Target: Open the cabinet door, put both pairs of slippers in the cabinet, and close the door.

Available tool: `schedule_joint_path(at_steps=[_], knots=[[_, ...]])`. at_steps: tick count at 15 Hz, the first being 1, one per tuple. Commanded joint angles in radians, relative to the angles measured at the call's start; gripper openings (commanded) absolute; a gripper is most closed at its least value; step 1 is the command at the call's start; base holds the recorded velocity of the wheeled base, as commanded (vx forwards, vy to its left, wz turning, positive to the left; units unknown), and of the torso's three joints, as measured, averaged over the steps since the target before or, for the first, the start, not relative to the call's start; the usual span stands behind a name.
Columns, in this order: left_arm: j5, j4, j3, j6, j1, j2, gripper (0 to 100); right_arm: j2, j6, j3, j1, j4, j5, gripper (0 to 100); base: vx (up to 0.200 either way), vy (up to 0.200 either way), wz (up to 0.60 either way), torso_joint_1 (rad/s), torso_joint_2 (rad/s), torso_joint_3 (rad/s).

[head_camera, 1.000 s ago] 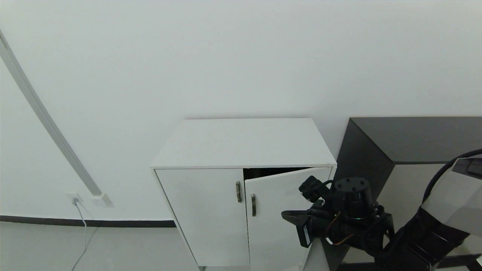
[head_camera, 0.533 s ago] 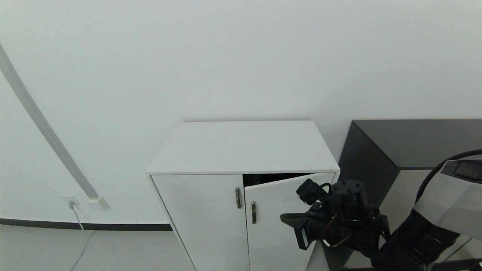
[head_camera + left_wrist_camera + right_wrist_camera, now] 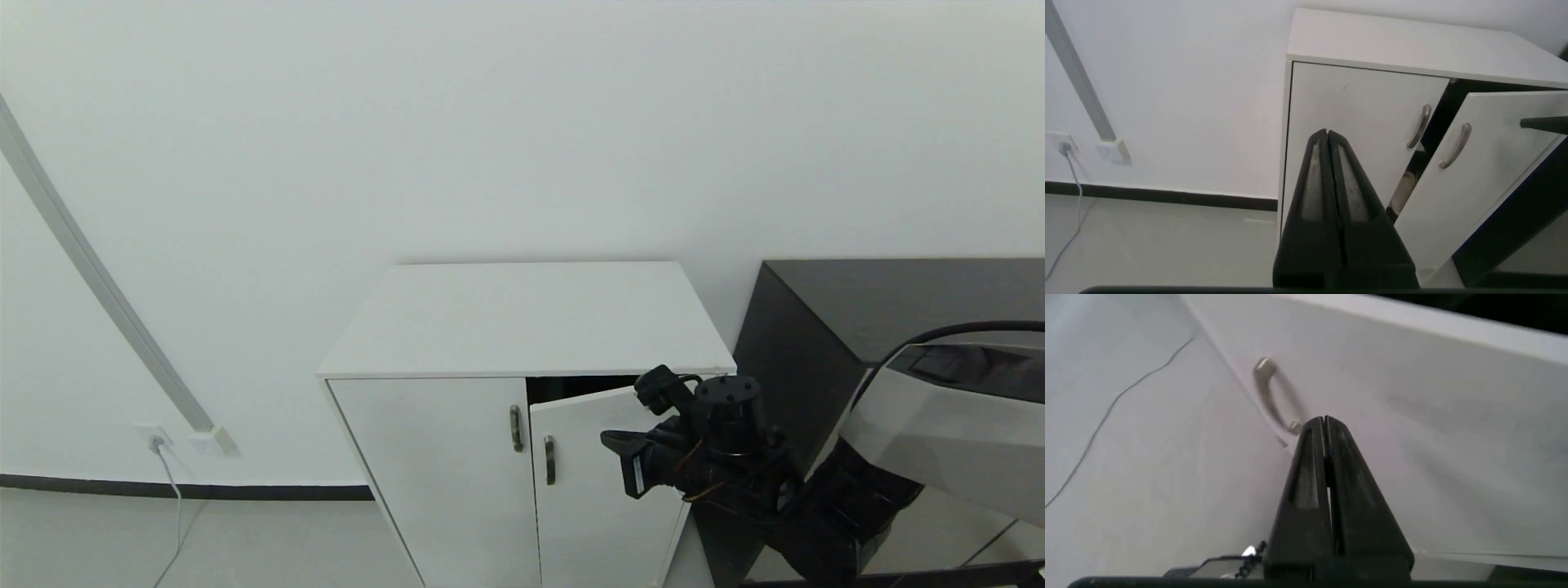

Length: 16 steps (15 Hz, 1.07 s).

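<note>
Cabinet door (image 3: 580, 510) on the right hangs ajar. Its upright handle (image 3: 549, 460) lies just left of the right claw (image 3: 611, 439), which is pinched closed and empty. The left claw (image 3: 1328, 139), also closed, is farther off.

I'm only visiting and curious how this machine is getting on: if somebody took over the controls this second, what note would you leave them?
Left pincer: shut, empty, held back facing the cabinet.
Right pincer: shut, empty, in front of the right door, near its handle but not gripping it.
Done: right door is ajar; left door is shut.
To do: swing the right door wide, put both pairs of slippers inside, close it.
</note>
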Motion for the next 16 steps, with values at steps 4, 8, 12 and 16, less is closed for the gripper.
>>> schedule_joint_path(at_steps=[4, 8, 12, 16], knots=[[0.000, 0.000, 0.000, 0.000, 0.001, 0.001, 0, 0.086, 0.003, -0.079, -0.029, -0.001, -0.027, 0, 0.000, 0.000, 0.00, 0.000, 0.00, 0.000], [0.000, -0.002, 0.000, 0.000, 0.001, 0.001, 0, 0.125, 0.003, -0.118, -0.061, -0.001, -0.027, 0, 0.000, 0.000, 0.00, 0.000, 0.00, 0.000], [0.000, 0.000, 0.000, 0.000, 0.001, 0.001, 0, 0.145, 0.003, -0.144, -0.075, 0.000, -0.029, 0, 0.000, 0.000, 0.00, 0.000, 0.00, 0.000], [0.000, 0.000, 0.000, 0.000, 0.001, 0.001, 0, 0.157, 0.003, -0.158, -0.087, 0.000, -0.029, 0, 0.000, 0.000, 0.00, 0.000, 0.00, 0.000]])
